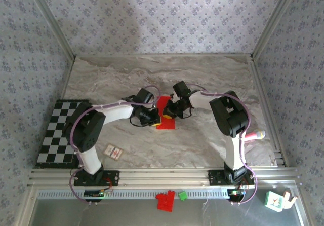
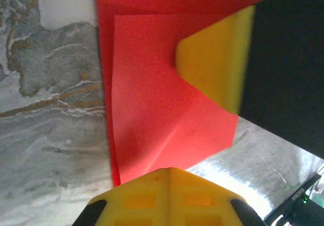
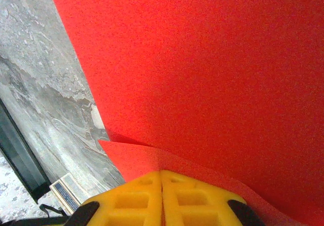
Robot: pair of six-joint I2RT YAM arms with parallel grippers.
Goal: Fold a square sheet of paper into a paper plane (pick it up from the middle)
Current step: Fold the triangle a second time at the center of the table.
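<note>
The left gripper (image 2: 168, 171) and right gripper (image 3: 161, 173) are both closed, tips against the paper (image 2: 147, 94). We should press it flat with steady downward force, keeping edges aligned.

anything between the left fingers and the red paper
Nothing visible: the left fingers are shut right at the edge of the square sheet of paper, and the right fingers, also shut, meet it from the other side.

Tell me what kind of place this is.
Probably a staged robot test cell, not a home: floral wallpaper panels in an aluminium frame, a marble-look table, plus the left arm and right arm bolted to a rail.
</note>
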